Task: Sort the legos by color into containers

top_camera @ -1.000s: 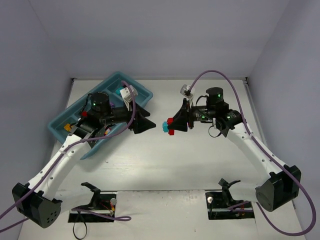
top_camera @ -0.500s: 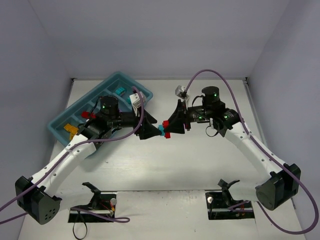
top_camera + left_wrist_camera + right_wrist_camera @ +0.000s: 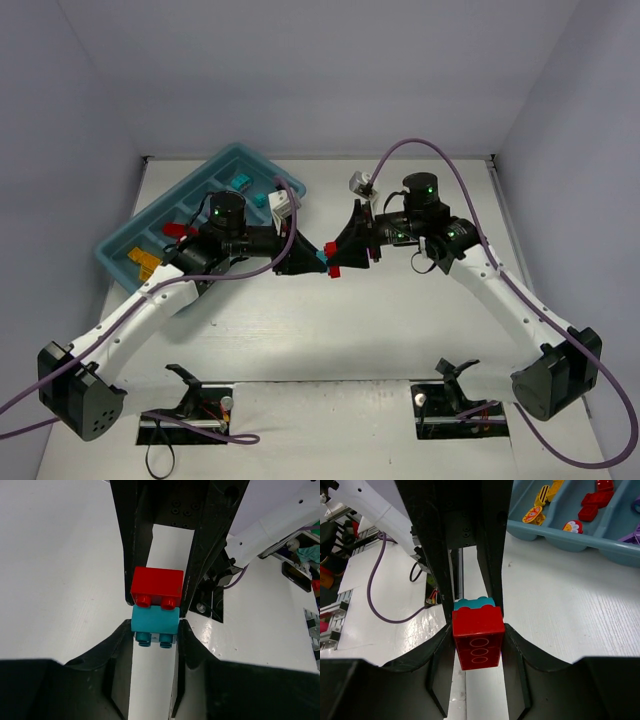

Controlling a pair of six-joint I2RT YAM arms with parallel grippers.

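Above the table's middle, a red lego (image 3: pixel 156 585) and a teal lego (image 3: pixel 155 624) are stuck together, held between both grippers. My left gripper (image 3: pixel 155 626) is shut on the teal lego (image 3: pixel 321 261), its pads pressing both sides. Facing it, my right gripper (image 3: pixel 477 636) is shut on the red lego (image 3: pixel 477 637), with the teal lego (image 3: pixel 474 602) showing just beyond. The grippers meet tip to tip: left gripper (image 3: pixel 316 259), right gripper (image 3: pixel 339 264). The teal-blue tray of containers (image 3: pixel 118 240) lies at the back left, holding teal legos (image 3: pixel 240 181), a red lego (image 3: pixel 178 230) and an orange-yellow lego (image 3: pixel 140 262).
The left arm reaches over the tray's right end. A purple cable (image 3: pixel 430 150) loops above the right arm. In the right wrist view, the tray's rim (image 3: pixel 570 537) lies to the upper right with red legos (image 3: pixel 592 502) and yellow legos (image 3: pixel 540 500) inside.
My left gripper came a little rightward to the right gripper and shut on the teal lego. The right gripper kept its hold on the red lego.
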